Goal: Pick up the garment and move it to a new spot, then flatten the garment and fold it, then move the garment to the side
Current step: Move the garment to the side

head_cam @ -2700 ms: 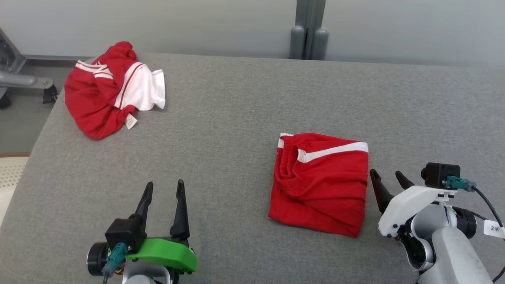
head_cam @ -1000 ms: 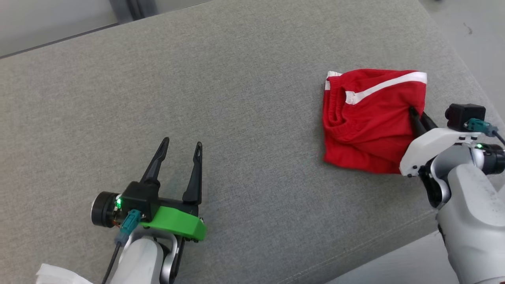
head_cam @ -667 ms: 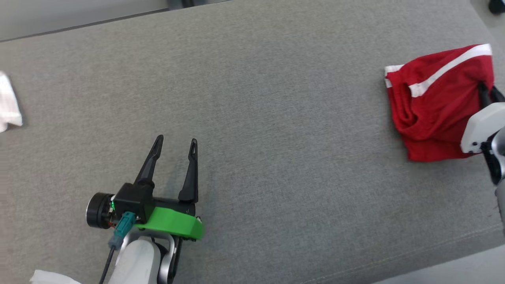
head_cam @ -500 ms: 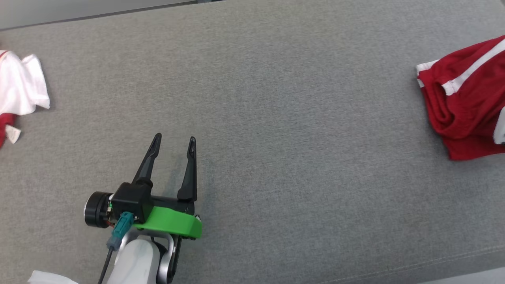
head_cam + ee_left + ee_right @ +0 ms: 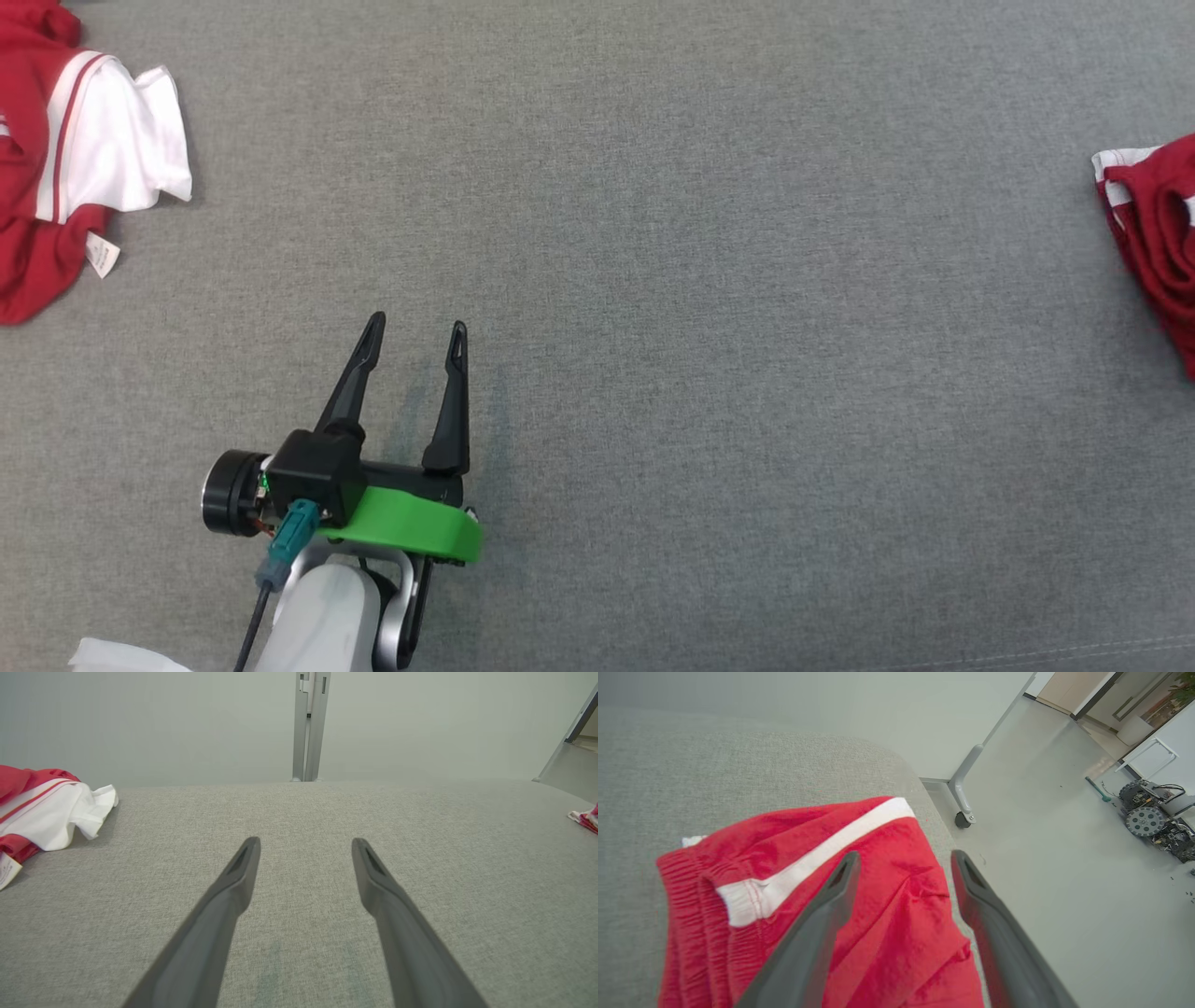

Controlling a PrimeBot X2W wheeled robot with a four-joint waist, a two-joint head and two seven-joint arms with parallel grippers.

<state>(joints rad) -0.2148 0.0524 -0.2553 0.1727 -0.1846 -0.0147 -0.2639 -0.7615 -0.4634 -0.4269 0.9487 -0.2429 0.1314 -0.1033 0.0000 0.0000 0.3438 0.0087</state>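
Note:
Red shorts (image 5: 808,882) with a white stripe lie folded close to the grey table's (image 5: 700,280) right edge; one corner of them (image 5: 1158,233) shows at the right margin of the head view. My right gripper (image 5: 906,856) stands open over their right side, one finger above the cloth and the other beyond the table edge, gripping nothing. A crumpled red and white garment (image 5: 56,187) lies at the far left, also seen from the left wrist (image 5: 46,807). My left gripper (image 5: 414,327) rests open and empty over bare table (image 5: 306,842).
Right of the table is bare floor with a grey frame leg on a castor (image 5: 964,807) and a wheeled machine (image 5: 1153,821) farther off. A grey post (image 5: 310,723) rises behind the table. A white scrap (image 5: 121,653) shows by my left arm.
The head camera has swung left: the folded shorts slid to the view's right edge and the crumpled garment came in at the left. The left gripper holds the same open pose.

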